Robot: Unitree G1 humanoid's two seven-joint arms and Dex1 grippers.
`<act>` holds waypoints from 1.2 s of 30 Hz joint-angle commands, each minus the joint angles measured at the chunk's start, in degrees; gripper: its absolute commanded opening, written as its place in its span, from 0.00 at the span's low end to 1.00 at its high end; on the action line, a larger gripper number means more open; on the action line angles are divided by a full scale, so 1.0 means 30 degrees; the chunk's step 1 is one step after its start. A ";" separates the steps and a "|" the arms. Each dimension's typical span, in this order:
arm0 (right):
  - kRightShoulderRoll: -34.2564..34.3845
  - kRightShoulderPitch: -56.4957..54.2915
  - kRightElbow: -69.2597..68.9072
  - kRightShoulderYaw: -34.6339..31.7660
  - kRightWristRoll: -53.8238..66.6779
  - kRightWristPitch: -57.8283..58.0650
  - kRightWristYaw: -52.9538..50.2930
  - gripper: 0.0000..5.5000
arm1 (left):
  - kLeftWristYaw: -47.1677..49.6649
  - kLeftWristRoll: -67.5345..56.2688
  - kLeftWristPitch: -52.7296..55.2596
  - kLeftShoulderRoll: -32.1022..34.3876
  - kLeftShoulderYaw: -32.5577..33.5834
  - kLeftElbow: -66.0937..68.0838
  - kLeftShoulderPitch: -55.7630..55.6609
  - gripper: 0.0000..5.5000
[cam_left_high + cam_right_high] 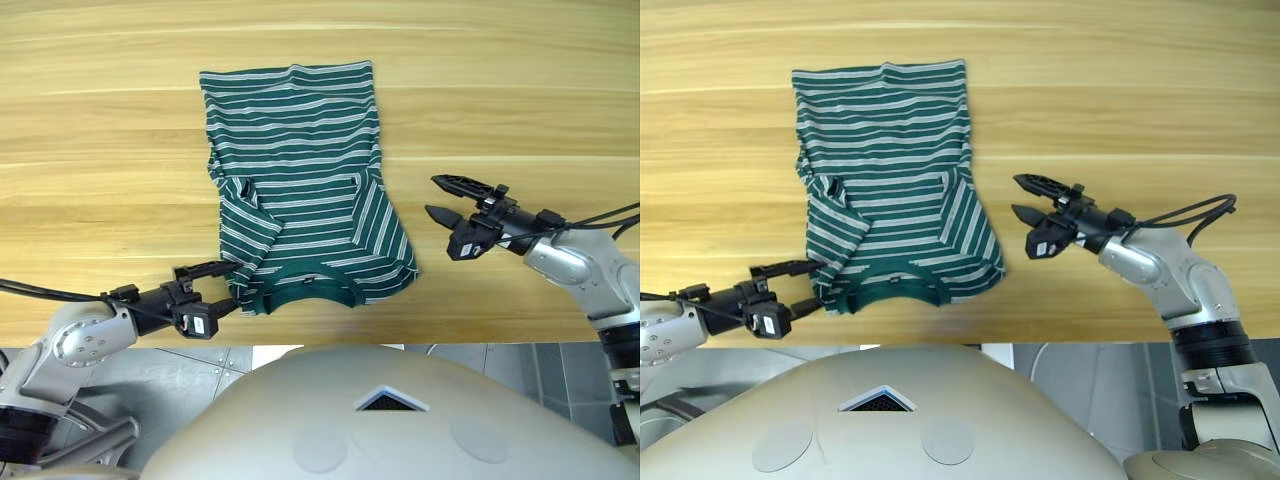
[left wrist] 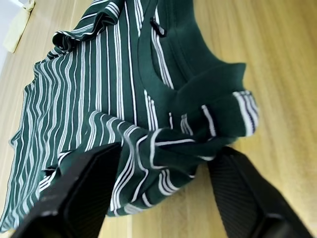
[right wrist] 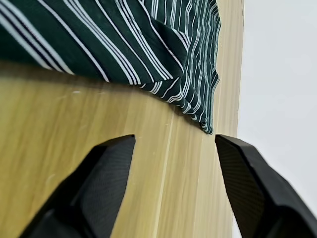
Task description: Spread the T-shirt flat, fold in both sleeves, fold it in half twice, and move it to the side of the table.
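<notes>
On the wooden table (image 1: pixel 500 100), the T-shirt (image 1: pixel 295 170) lies lengthwise as a narrow panel, green with pale stripes. Its collar (image 1: pixel 305 290) faces the near edge of the table and its hem (image 1: pixel 285 72) points to the far side. Along both long sides, fabric with slanted stripes lies turned in over the body. The sleeve (image 1: pixel 245 215) on the robot's left side forms a creased flap over the middle of the shirt. The shirt is not folded in half.

The left gripper (image 1: pixel 222 287) sits at the near left corner of the shirt, beside the collar. Its jaws stand wide apart, with the bunched shoulder corner between them. In the left wrist view, one black finger (image 2: pixel 74 198) lies on each side of the rumpled fabric (image 2: pixel 163 148); the cloth is not pinched.

The right gripper (image 1: pixel 440 197) is over bare wood just beside the right edge of the shirt, level with its near half. Its jaws are spread wide and hold nothing. In the right wrist view, the fingers (image 3: pixel 94 188) frame plain tabletop, apart from the shirt's edge (image 3: pixel 188 94).
</notes>
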 commanded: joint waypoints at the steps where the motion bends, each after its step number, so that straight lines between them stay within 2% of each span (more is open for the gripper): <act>1: -0.0554 0.0236 -0.0187 -0.0465 0.0178 0.0090 0.0167 0.55 | -0.0629 0.0754 -0.0017 0.0175 -0.0893 0.0828 -0.0205 0.45; 7: -0.2049 0.2427 -0.0543 -0.0572 0.1432 -0.0091 0.1891 0.55 | -0.0166 0.0591 -0.0275 0.0101 -0.0852 0.1238 -0.0314 0.26; 14: -0.2596 0.3632 -0.1953 -0.0627 0.3447 0.0037 0.3694 0.55 | 0.0045 0.0401 -0.0311 0.0053 -0.0615 0.1298 -0.0575 0.04; 25: -0.2077 0.3250 -0.2255 0.0820 0.4217 -0.0233 0.5388 0.55 | 0.1423 0.0213 -0.0068 -0.0875 0.0422 0.2294 -0.1831 0.02; 36: -0.0865 0.1656 -0.1616 0.2928 0.4277 -0.0838 0.6093 0.55 | 0.1318 0.0553 -0.0165 -0.1819 -0.0472 0.2411 -0.2544 0.02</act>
